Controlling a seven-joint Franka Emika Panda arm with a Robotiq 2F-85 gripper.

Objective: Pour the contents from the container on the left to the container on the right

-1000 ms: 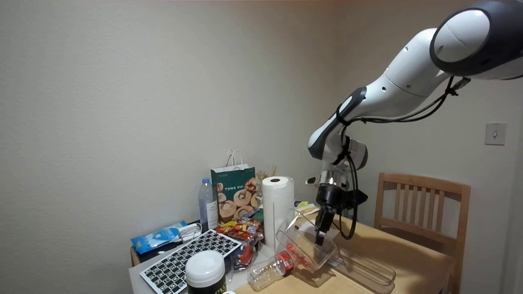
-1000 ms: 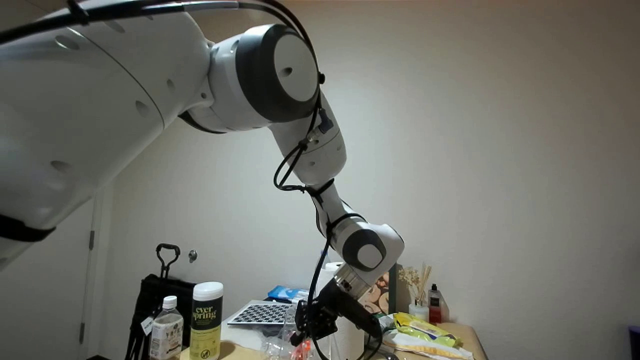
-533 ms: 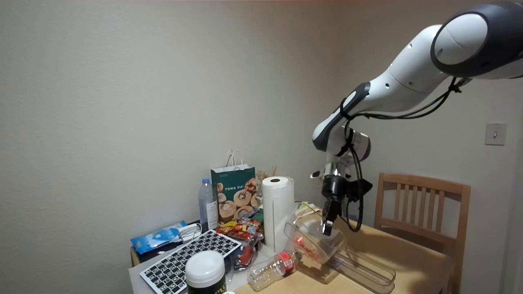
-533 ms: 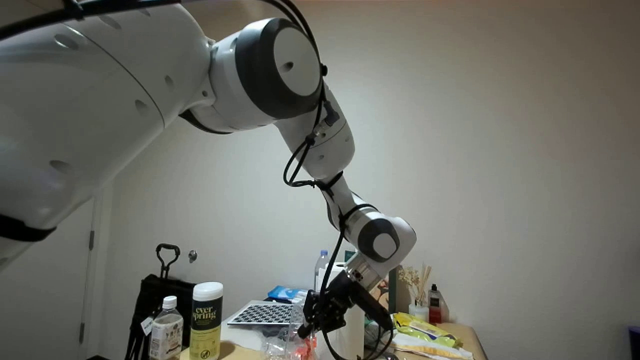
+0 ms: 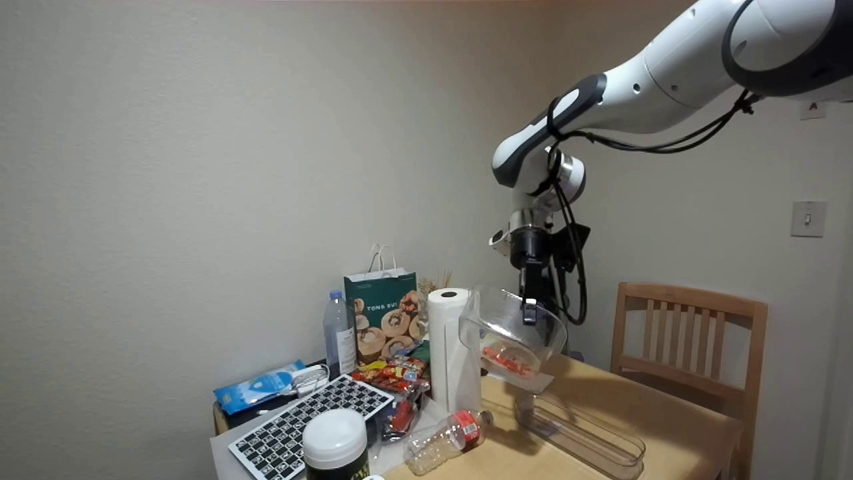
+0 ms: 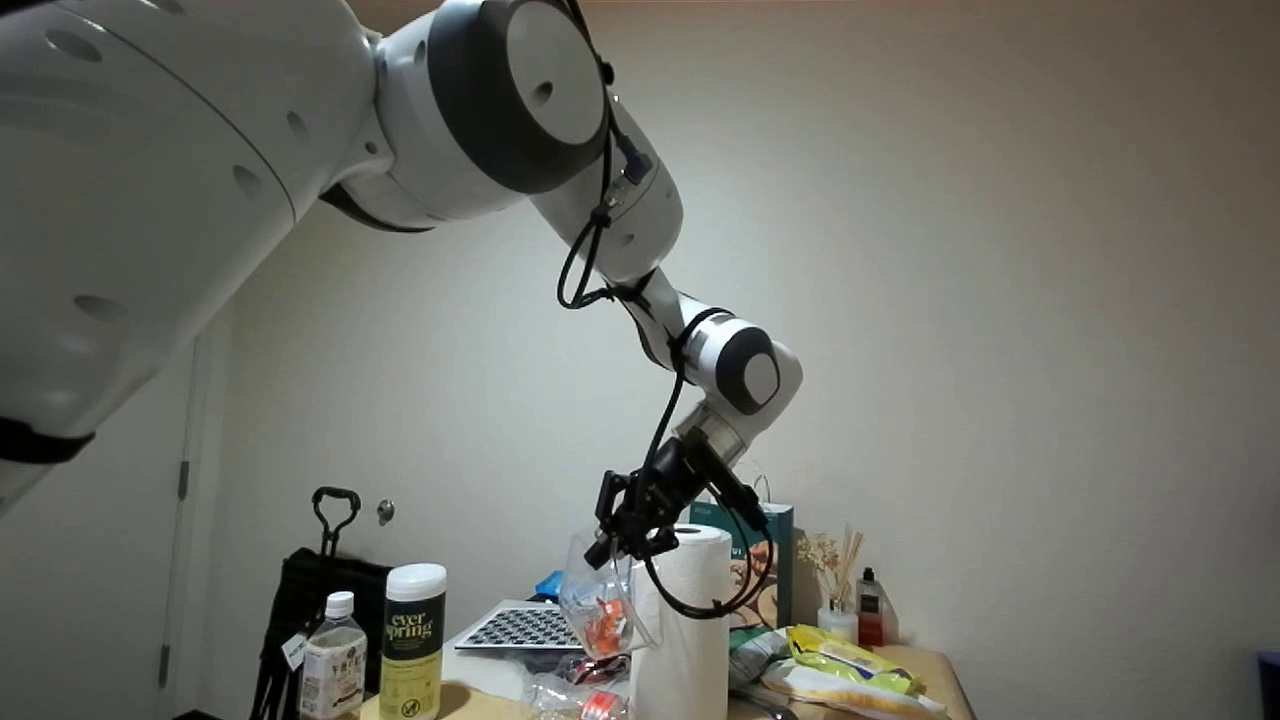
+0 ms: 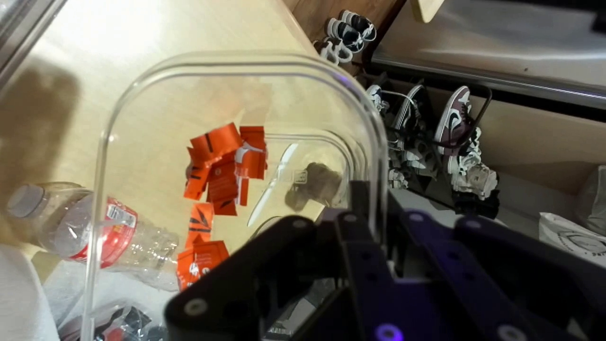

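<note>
The end effector [image 5: 529,315] pinches the bin [image 5: 494,325] — better to centre it low above the tray [image 5: 595,445], then tip the pieces [image 7: 222,182] slowly

Long clear container [image 5: 581,440] on table [image 5: 620,390]

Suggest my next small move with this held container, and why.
I'd probably ease the clear container sideways until it hangs over the long tray, before tipping it: the gripper holds it above the table by its wall, orange pieces lie inside, and in an exterior view the tray sits to its right.
</note>
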